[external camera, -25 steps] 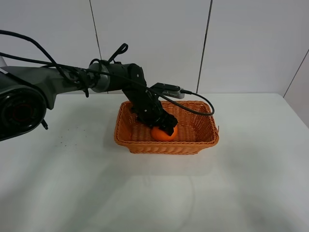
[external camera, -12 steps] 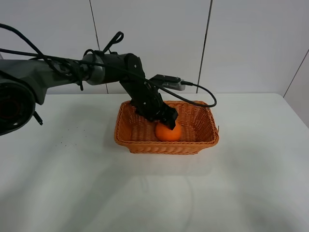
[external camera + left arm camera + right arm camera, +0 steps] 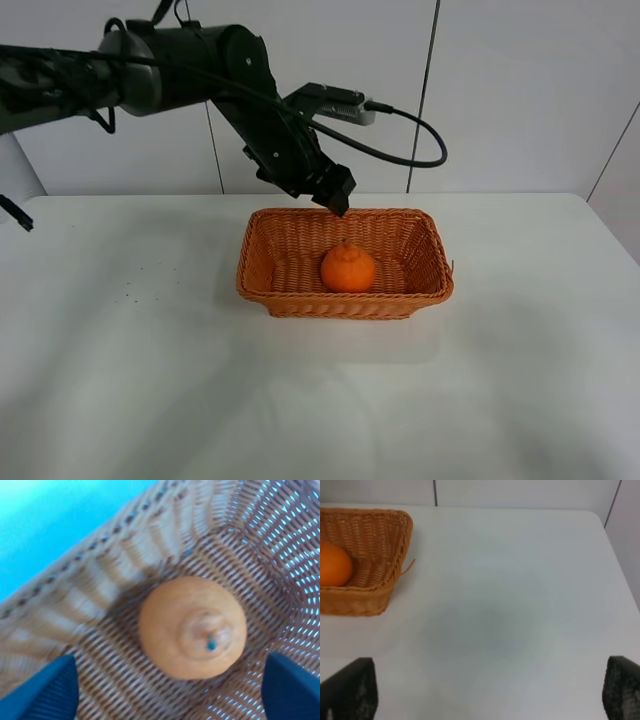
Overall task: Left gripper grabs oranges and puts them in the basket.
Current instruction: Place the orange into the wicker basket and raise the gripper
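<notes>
Inside the woven wicker basket [image 3: 345,303] rests the knobby orange fruit [image 3: 348,268]; the black left tool [image 3: 336,193] hovers above, jaws apart; placing looks done, withdrawal next.

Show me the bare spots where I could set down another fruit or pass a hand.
Inside the basket, bare weave lies either side of the orange, between it and the end walls. The table is bare in front of the basket and beyond both its ends. Crowded only over the back rim, where the left gripper hangs open.
</notes>
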Available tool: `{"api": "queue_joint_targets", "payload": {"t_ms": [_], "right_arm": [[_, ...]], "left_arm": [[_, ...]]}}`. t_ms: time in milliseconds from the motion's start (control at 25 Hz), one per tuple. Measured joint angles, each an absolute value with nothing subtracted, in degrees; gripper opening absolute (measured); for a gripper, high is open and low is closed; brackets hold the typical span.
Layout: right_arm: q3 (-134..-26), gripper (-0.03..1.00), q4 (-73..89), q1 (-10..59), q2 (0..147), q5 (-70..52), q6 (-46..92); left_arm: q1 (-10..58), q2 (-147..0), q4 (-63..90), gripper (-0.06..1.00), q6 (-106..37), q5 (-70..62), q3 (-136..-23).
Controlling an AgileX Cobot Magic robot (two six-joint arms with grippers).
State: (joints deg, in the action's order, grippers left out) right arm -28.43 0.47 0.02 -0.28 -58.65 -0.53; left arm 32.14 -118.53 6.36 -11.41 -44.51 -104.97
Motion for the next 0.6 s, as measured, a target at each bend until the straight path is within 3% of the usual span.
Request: {"api": "queue_joint_targets", "payload": {"t_ms": [320, 600], "right_arm": [[-28.43, 0.69, 0.47, 0.02, -0.28, -58.65, -0.53], [-28.43, 0.69, 0.47, 0.02, -0.28, -58.65, -0.53]], "left_arm": [[31.7, -110.35, 0.0, 0.85, -9.49, -48.73, -104.97], [25.83, -106.35, -2.98, 0.85, -8.52, -53.06, -105.06]]}}
